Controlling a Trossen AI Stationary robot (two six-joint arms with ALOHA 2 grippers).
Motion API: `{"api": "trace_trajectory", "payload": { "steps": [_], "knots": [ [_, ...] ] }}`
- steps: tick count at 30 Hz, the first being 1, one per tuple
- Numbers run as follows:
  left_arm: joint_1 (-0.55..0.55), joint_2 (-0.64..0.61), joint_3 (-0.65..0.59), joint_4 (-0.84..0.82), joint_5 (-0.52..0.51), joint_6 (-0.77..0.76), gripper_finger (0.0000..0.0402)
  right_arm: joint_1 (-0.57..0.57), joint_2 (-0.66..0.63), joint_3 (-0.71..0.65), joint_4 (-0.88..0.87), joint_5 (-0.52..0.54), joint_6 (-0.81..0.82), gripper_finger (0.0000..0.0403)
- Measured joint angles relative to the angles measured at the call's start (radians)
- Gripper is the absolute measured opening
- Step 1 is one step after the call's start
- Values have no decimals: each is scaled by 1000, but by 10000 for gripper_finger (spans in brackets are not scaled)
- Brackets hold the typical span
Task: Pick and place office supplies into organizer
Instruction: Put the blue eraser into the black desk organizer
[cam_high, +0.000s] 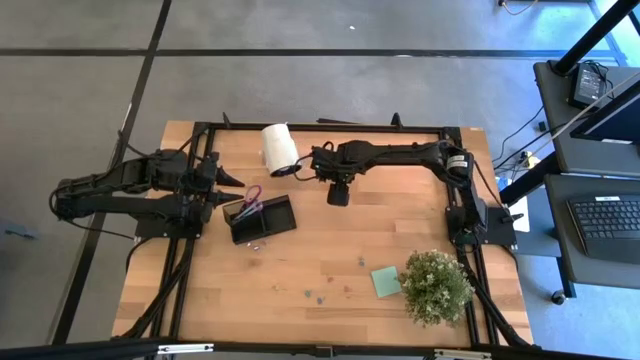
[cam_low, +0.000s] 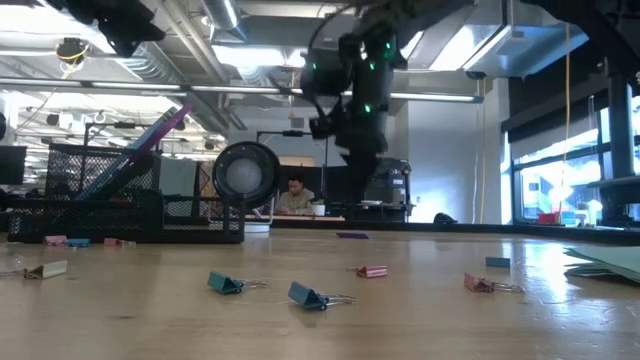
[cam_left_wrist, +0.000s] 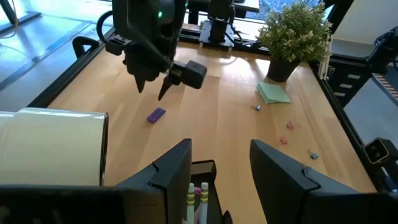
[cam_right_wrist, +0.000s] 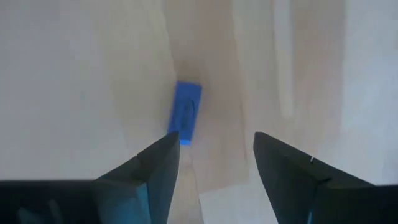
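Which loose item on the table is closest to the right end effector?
The small purple piece, lying directly below the open right end effector. The binder clips lie scattered farther off, and the sticky-note pad near the plant.

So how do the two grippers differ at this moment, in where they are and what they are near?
The right gripper hangs over bare wood with its fingers pointing down, a small purple piece on the table just below; the left gripper sits over the organizer, beside the white roll. The right arm reaches toward the table's middle; the left stays near its own edge. Both are open and hold nothing.
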Motion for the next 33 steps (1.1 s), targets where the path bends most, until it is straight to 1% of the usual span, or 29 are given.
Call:
{"api": "trace_trajectory", "payload": {
  "steps": [3,6,16,19,22,29,33],
  "knots": [
    [0,0,0,-4,0,0,156,-13,-3,-68,58,1,31,209],
    [0,0,0,-4,0,0,156,-20,-17,-104,87,2,66,209],
    [0,0,0,-9,0,-36,156,-16,-40,-71,130,2,159,209],
    [0,0,0,-9,0,-60,156,-16,-40,-71,116,1,170,209],
    [0,0,0,-9,0,-89,156,-15,-40,-71,98,1,215,209],
    [0,0,0,-9,0,-90,156,-15,-39,-80,106,-6,226,209],
    [0,0,0,-9,0,-89,156,-15,-39,-80,107,-13,264,210]
  ]
}}
